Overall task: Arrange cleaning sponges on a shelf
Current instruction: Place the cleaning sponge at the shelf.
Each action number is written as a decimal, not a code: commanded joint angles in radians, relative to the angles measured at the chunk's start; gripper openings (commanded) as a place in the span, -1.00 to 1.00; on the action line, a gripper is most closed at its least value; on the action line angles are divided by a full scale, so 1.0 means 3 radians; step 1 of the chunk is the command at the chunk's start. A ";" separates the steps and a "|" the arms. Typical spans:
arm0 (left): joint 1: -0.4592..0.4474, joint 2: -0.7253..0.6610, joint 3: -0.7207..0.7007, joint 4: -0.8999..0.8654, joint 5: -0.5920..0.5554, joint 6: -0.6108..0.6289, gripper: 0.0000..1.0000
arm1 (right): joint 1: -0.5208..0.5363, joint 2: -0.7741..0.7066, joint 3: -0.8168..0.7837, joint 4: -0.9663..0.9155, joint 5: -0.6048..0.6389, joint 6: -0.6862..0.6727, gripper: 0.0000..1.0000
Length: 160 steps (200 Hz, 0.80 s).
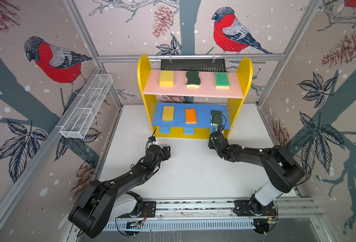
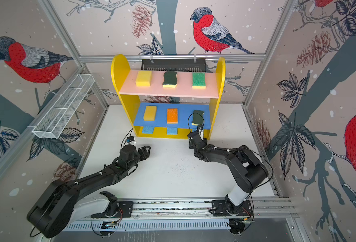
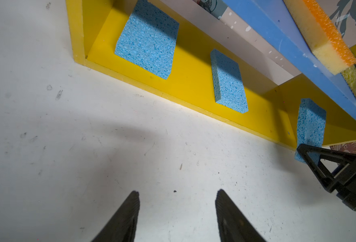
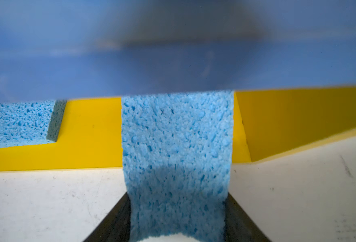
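Third blue sponge (image 4: 177,146) is clamped across its width in the right pincer (image 4: 177,197) at the right end of the shelf (image 1: 141,69), lowest level. Its far part sits over the yellow bottom board (image 3: 189,79) and its near end sticks out past the shelf's front edge over the white tabletop (image 3: 68,136); can't tell if it rests on the board. The blue middle board (image 1: 202,117) overhangs it and hides its far end in the right wrist view; in the top views the board and the right arm cover nearly all of it. Two more blue sponges (image 3: 147,42) (image 3: 228,81) lie flat on the same level, left and centre. Middle board holds a yellow sponge (image 1: 168,113), an orange-topped sponge (image 1: 190,115) and a wavy dark-green sponge (image 1: 216,118), the last partly crossed by the right arm's cable loop. Pink top board (image 1: 193,92) holds a yellow block (image 1: 166,78), another wavy green sponge (image 1: 192,79) and a bright-green-topped sponge (image 1: 222,80). Left pincer (image 3: 177,192) is spread wide and empty above the tabletop, in front of the shelf's left part. Black slotted tray (image 1: 193,65) hangs behind the shelf; white wire basket (image 1: 87,109) is on the wall left of it. Walls carry bullfinch wallpaper.
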 commanded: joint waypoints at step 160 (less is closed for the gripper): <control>0.0008 0.0271 0.0102 0.0227 0.0291 -0.0043 0.13 | -0.0023 0.0369 0.0226 0.0281 0.0100 -0.0058 0.37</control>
